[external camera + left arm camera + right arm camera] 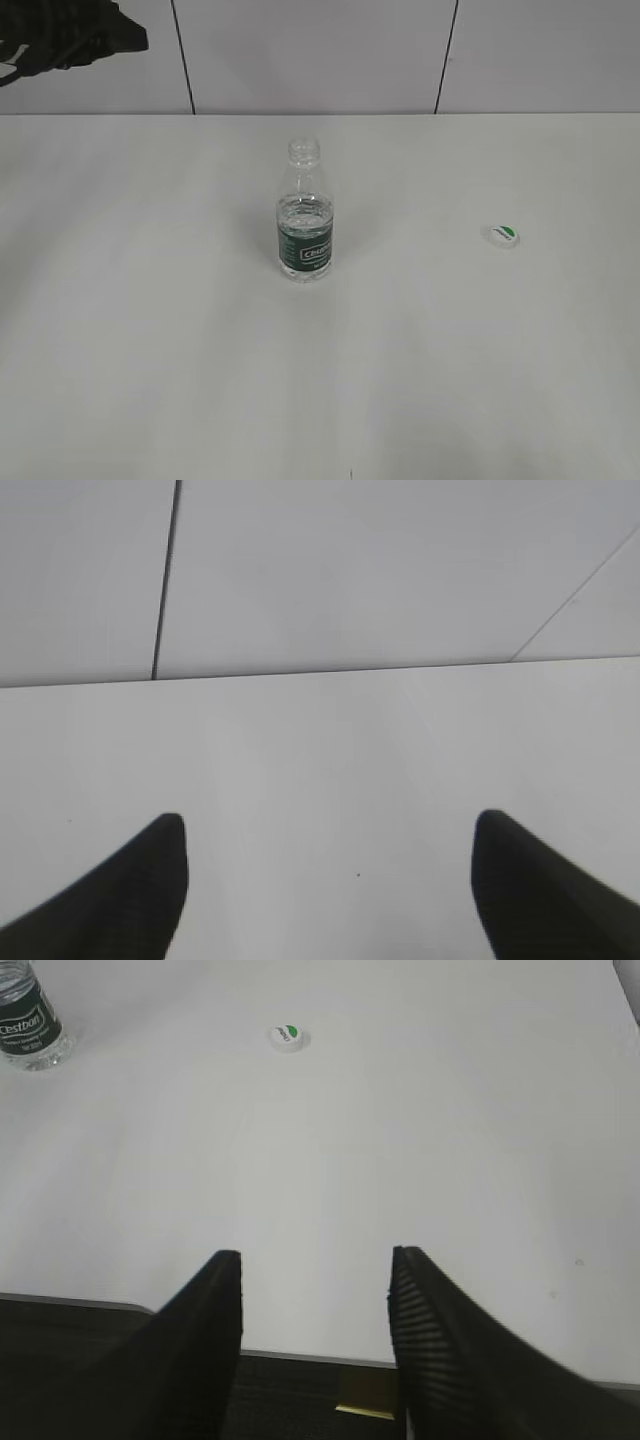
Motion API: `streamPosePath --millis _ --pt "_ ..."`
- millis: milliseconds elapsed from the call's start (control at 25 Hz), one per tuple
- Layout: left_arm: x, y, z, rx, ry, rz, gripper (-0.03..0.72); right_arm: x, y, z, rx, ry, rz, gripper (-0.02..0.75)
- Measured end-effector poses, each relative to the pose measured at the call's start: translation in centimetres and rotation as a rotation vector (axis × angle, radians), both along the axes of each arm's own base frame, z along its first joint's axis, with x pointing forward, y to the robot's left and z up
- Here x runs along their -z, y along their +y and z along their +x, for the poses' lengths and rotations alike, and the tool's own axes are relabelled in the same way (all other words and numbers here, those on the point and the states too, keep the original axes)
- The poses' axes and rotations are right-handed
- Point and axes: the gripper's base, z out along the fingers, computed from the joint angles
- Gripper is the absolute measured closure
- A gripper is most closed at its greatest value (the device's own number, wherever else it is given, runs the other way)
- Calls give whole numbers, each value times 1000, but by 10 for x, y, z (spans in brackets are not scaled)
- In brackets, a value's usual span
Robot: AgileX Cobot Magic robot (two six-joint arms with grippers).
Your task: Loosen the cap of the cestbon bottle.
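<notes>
The cestbon bottle [305, 222] stands upright mid-table, clear with a dark green label, its threaded neck bare. It also shows at the top left of the right wrist view [28, 1022]. The white cap [501, 235] with a green mark lies on the table to the bottle's right, apart from it; it also shows in the right wrist view [287, 1036]. My left gripper [330, 825] is open and empty over bare table. My right gripper [316, 1257] is open and empty at the table's near edge, far from the cap. The left arm is a dark shape in the exterior view's top-left corner [65, 40].
The white table [150, 350] runs back to a panelled white wall [320, 50]. The table's front edge and a dark floor strip [300, 1380] lie below the right gripper.
</notes>
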Motion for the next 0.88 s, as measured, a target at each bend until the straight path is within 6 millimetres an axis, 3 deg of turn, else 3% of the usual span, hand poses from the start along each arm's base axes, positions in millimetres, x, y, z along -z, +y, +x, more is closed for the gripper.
streamPosePath --millis 640,880 --pt "-2 -3 -3 33 4 -16 154 3 4 8 -43 -59 -17 370" --pt "-3 4 1 -44 -20 21 154 3 4 8 -43 -60 -17 370"
